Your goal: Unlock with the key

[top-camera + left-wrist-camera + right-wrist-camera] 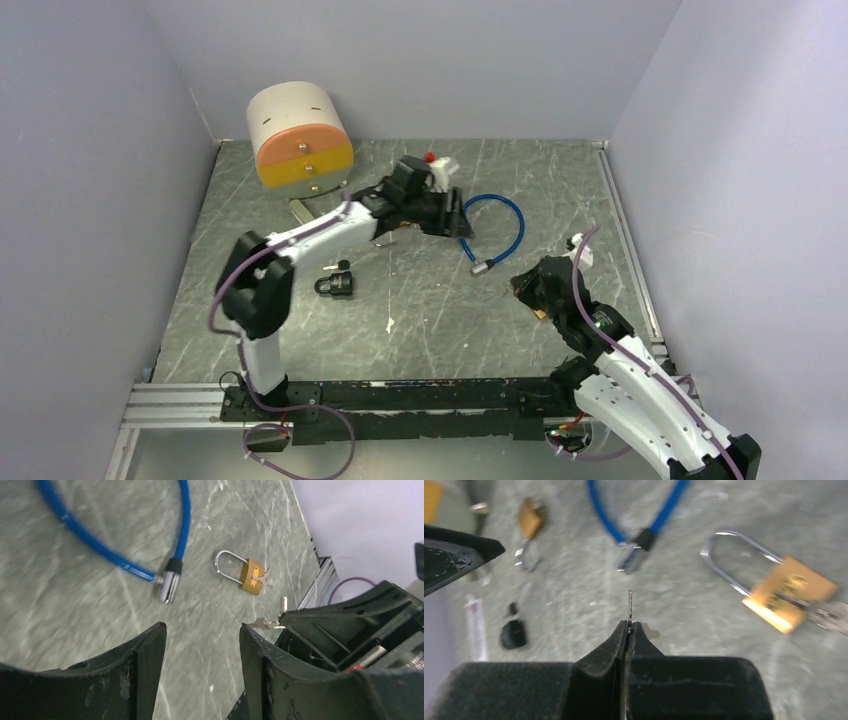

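My right gripper (630, 626) is shut on a thin silver key (630, 604), whose blade sticks out past the fingertips, edge on. A brass padlock (781, 592) with a steel shackle lies on the table to its right, with another key in its bottom. The left wrist view shows the same padlock (248, 573) flat on the table and the held key (264, 624) beside my right gripper (282, 622). My left gripper (200, 640) hangs open above bare table, nothing between its fingers. From above, the left gripper (455, 212) is mid-table and the right gripper (527, 285) to its right.
A blue cable lock (497, 226) loops between the arms, its metal end (169, 582) near the brass padlock. A black padlock (335, 285) lies left of centre. A second brass padlock (529, 520) lies farther off. A round drawer unit (300, 135) stands at the back left.
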### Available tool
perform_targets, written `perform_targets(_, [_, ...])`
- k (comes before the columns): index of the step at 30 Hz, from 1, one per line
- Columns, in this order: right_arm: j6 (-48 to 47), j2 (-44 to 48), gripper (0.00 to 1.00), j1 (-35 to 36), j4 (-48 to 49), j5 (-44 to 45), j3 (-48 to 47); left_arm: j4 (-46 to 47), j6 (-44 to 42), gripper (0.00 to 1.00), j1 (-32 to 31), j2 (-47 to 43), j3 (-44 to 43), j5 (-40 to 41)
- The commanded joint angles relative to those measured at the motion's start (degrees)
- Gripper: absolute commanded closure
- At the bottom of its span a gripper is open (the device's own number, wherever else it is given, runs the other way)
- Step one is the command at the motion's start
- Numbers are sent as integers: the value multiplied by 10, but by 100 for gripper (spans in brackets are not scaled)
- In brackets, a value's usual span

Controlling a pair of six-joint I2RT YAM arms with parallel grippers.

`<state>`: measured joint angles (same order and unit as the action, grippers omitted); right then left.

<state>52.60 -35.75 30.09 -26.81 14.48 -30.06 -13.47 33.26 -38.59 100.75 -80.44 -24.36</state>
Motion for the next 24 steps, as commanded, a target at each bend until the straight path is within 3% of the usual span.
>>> perform_targets(1, [90,8,100,-2,-171,146,-40,22,-53,41,-53,105,-108,14])
perform_targets(7, [148,25,100,-3,-261,176,-58,-12,-94,42,-108,249,-243,80])
perform_targets(15, [138,56,100,-4,-263,147,-57,-102,-147,45,-156,395,-404,212])
perform_targets(24, [144,74,100,-4,-278,144,-55,-140,-186,66,-178,452,-451,300])
